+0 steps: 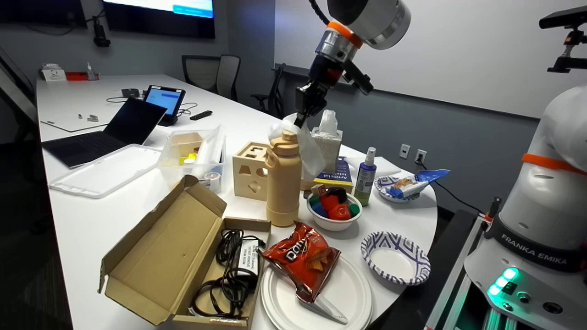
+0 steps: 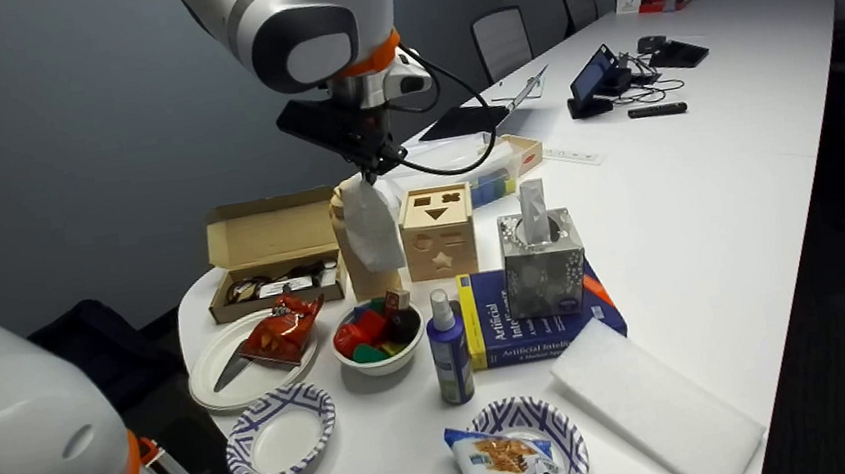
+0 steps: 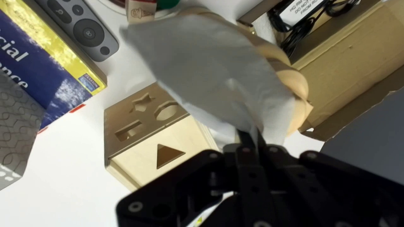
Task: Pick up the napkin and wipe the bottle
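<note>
Running back through the room, the long white table (image 2: 678, 234) is the largest thing, its rounded end by the robot base (image 1: 545, 279). Next the arm (image 1: 380, 23): in an exterior view it hangs high over that end, last links slanting down, black cable (image 2: 488, 108) looping out beside the wrist. Flip-lid cardboard box (image 1: 160, 247) sits near the table edge, just beside the bottle (image 1: 283, 183). Dark blue book (image 2: 499, 338) carries the tissue box (image 2: 549, 281); past those, a wide bare stretch of tabletop, most free room here. Narrower bare patch between tissue box and wooden shape cube (image 2: 438, 235). Bottle is tan, tall, upright, hemmed in: cube just beside it, bowl of coloured blocks (image 1: 335, 225) near its base. One blue-patterned paper plate (image 2: 286, 442) right at the rounded edge, bare tabletop between it and the spray bottle (image 2: 452, 357). The gripper (image 3: 249, 135) points down near the bottle's cap, fingers pinched together on the napkin (image 2: 373, 223). That napkin: white, thin, hangs from the fingertips alongside the bottle's upper part, covering much of it in the wrist view; whether it presses against the bottle, can't tell for sure
</note>
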